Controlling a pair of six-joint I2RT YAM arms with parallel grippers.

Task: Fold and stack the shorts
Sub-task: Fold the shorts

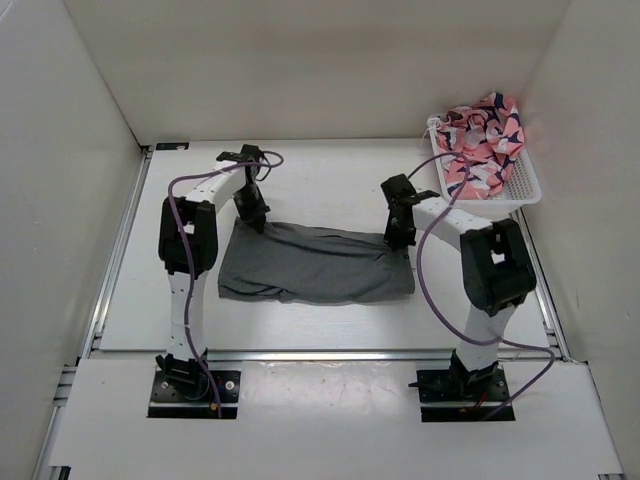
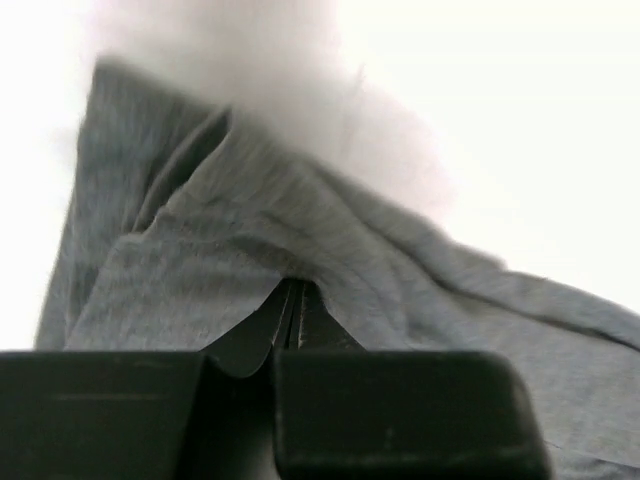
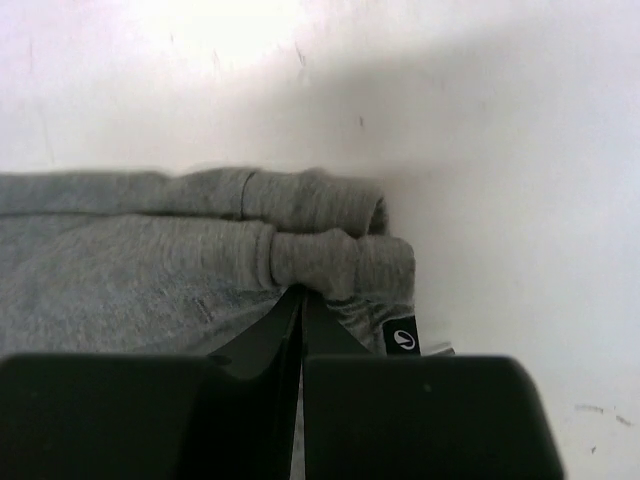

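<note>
shorts (image 1: 316, 265) spread on table (image 1: 330, 170); i see left claw (image 1: 254, 222) and right claw (image 1: 399, 240) both clamped on far edge.

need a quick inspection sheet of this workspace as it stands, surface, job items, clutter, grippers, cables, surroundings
surface: white table, a few faint marks in the right wrist view
job's things: grey shorts lying spread between the arms, small black label at the right end
clutter: white basket at the far right, holding pink patterned cloth
grippers: left gripper shut on the shorts' far left corner; right gripper shut on the far right corner
cables: purple cables loop along both arms
surroundings: white walls on three sides
</note>
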